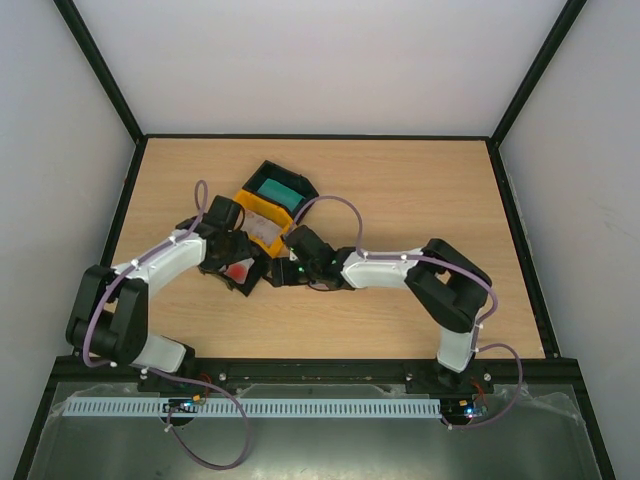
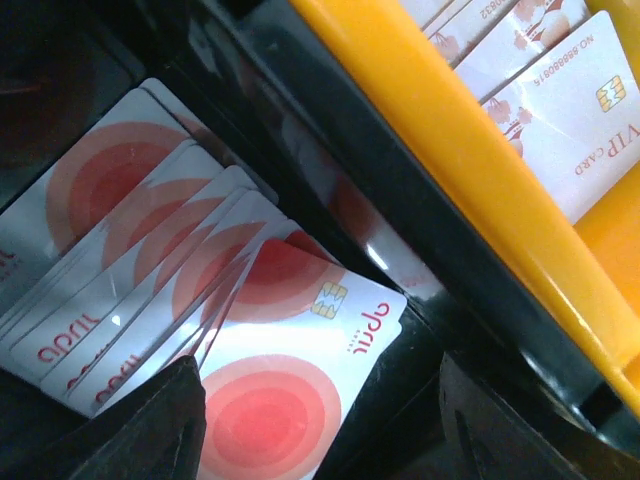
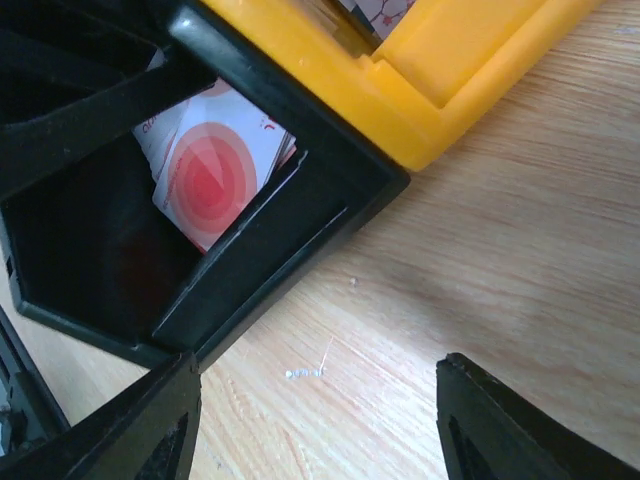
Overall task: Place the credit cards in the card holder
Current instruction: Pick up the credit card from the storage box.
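Several red-and-white credit cards (image 2: 130,200) lie fanned in a black tray (image 2: 330,150). The nearest card (image 2: 290,390) lies loose between the fingers of my left gripper (image 2: 320,430), whose jaws stand open: the left fingertip is at the card's edge and a gap shows before the right finger. From above, that gripper (image 1: 235,262) hangs over this tray. My right gripper (image 3: 318,420) is open over bare wood just off the tray's corner (image 3: 290,250), with the same cards (image 3: 210,180) inside. The card holder is in view.
A yellow tray (image 2: 470,150) with pale pinkish-white cards (image 2: 560,110) touches the black one. Behind it, another black tray (image 1: 265,170) holds teal cards (image 1: 280,190). My two grippers sit close together, the right one (image 1: 287,268) beside the left. Black rails edge the wooden table (image 1: 420,190).
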You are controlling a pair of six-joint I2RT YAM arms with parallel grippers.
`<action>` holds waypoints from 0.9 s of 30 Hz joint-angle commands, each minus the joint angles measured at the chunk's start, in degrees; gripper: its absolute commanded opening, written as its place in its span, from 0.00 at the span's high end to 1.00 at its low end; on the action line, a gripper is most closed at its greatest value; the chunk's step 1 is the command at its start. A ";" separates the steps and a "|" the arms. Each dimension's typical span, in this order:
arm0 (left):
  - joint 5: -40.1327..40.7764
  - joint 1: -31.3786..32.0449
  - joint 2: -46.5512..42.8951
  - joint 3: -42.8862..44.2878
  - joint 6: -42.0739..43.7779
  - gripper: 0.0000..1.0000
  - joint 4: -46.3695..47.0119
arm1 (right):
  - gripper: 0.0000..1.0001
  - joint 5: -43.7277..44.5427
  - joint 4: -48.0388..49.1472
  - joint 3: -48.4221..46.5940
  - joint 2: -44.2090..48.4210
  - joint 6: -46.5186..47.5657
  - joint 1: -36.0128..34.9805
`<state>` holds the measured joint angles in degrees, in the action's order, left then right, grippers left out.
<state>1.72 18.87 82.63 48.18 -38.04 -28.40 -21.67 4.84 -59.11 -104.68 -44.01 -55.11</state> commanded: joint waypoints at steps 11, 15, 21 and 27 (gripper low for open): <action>-1.38 -1.54 7.11 -0.11 2.35 0.37 0.58 | 0.48 3.27 13.74 0.93 -5.78 -8.76 -0.96; -2.55 -1.54 7.82 -0.96 3.37 0.42 1.40 | 0.48 3.20 14.03 0.52 -6.87 -7.92 -0.97; -3.06 -1.49 8.21 -0.83 4.52 0.60 1.08 | 0.53 3.78 13.87 -0.06 -7.52 -6.66 -0.97; -1.71 -1.49 8.60 -0.33 5.76 0.56 0.14 | 0.53 4.17 12.96 -0.89 -8.14 -5.69 -0.94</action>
<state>-0.95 17.72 89.23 49.01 -33.50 -25.43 -19.14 17.10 -58.37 -111.98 -51.22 -55.64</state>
